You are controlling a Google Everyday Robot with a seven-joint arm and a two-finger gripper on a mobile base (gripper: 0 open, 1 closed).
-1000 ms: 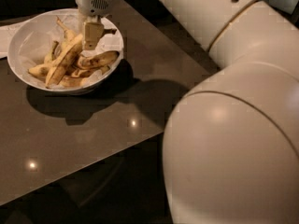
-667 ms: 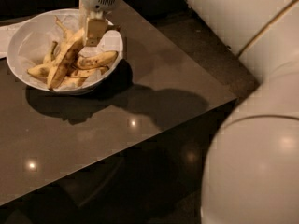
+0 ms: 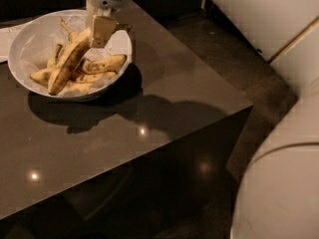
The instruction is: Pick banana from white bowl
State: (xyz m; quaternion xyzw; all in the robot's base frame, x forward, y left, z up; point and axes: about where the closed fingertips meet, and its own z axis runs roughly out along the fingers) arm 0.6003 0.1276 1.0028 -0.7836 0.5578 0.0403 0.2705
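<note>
Our claw (image 3: 101, 31) has risen slightly over the white bowl (image 3: 27, 46) at the worktop's (image 3: 149, 153) far left corner. It seems clamped on the banana (image 3: 67, 66), whose upper end now tilts higher, the lower end resting in the bowl. We judge the lift begun.

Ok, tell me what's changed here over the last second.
The arm's bulky white links have swung off to the right, uncovering more of the dark table. The gripper stays low over the white bowl, at the upper end of the banana, hardly shifted. The bowl and the shorter bananas lie as before.
</note>
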